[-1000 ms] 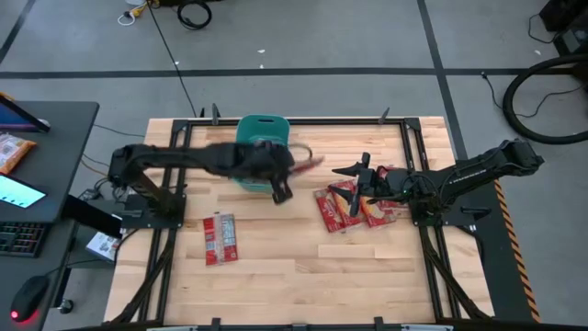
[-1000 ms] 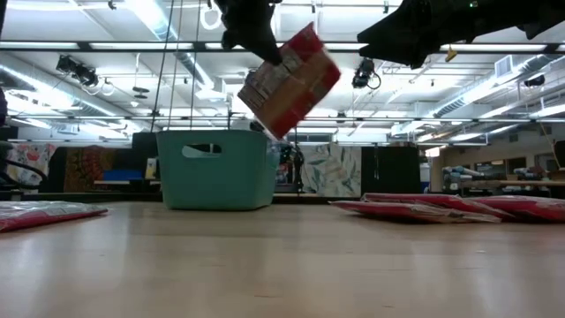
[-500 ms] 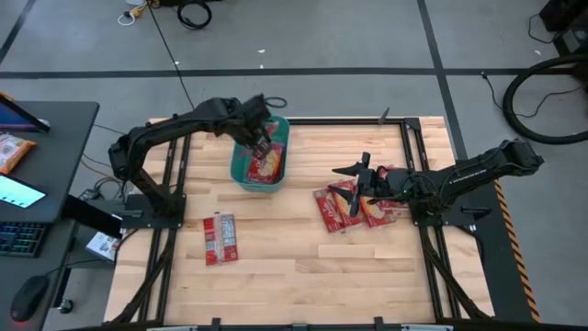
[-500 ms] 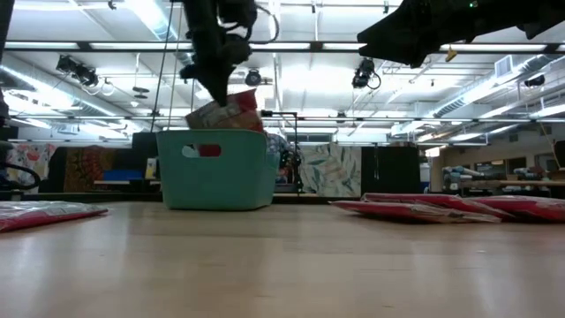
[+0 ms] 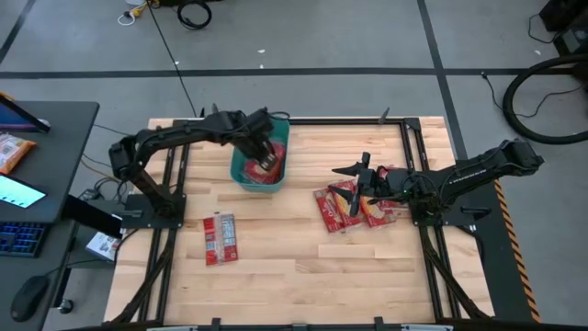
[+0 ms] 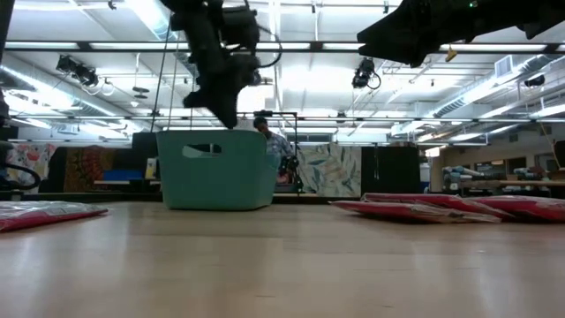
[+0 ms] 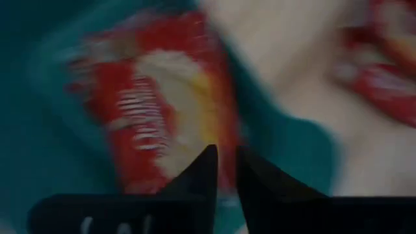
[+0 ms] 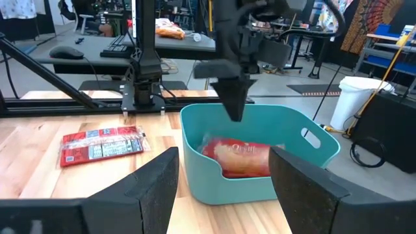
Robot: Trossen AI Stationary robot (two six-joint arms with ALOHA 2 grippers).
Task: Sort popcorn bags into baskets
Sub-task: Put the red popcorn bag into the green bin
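Note:
The teal basket (image 5: 237,171) stands at the table's far middle-left, also in the low view (image 6: 216,172). One red popcorn bag (image 7: 162,110) lies flat inside it, and the right wrist view shows this bag (image 8: 237,159) too. My left gripper (image 5: 264,157) hangs just above the basket, pointing down; its fingertips (image 7: 224,162) are slightly open and hold nothing. My right gripper (image 5: 347,190) waits open, level, above a pile of popcorn bags (image 5: 354,208) at right of centre. Another popcorn bag (image 5: 220,237) lies flat near the left front.
Metal rails frame the wooden table (image 5: 294,267), with bare board at the middle and front. A dark desk (image 5: 37,184) with keyboard and screen stands beyond the left edge. In the low view a person (image 6: 269,137) shows far behind the basket.
My left gripper has swung with a popcorn bag from right of the basket toward the table's far left, to over the basket. It has turned at the wrist, sunk and let go. The bag, first tilted in the air, now lies inside the basket.

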